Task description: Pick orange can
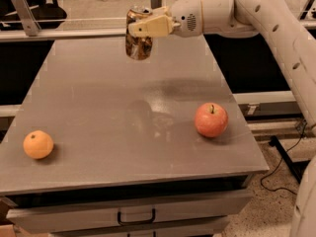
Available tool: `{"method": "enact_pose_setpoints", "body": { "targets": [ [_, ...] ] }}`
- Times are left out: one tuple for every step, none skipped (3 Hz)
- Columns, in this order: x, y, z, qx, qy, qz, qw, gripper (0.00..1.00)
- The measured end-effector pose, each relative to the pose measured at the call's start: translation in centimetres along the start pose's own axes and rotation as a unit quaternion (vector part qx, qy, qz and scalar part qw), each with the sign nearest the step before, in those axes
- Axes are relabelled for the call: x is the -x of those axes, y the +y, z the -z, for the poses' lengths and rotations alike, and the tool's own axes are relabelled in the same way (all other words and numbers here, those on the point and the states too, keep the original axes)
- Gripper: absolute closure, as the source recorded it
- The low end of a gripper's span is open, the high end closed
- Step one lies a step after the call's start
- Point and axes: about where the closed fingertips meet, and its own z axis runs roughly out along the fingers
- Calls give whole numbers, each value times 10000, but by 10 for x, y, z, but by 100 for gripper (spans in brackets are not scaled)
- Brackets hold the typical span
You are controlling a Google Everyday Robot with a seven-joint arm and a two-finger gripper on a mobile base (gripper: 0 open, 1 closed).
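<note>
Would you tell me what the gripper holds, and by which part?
The gripper, above the table's far edge, holds the orange can by its upper side walls.

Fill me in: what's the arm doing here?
The gripper is shut on the orange can, holding it roughly upright and apparently clear of the table, near its far edge. A red apple sits on the table's right side and an orange fruit near the front left corner, both apart from the gripper.

Apple (211,120) and orange (38,144) on table (98,93)
</note>
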Motion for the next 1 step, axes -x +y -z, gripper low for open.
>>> {"method": "enact_pose_setpoints", "body": {
  "targets": [
    [-9, 20, 0, 385, 188, 4, 9991, 100]
  ]
}}
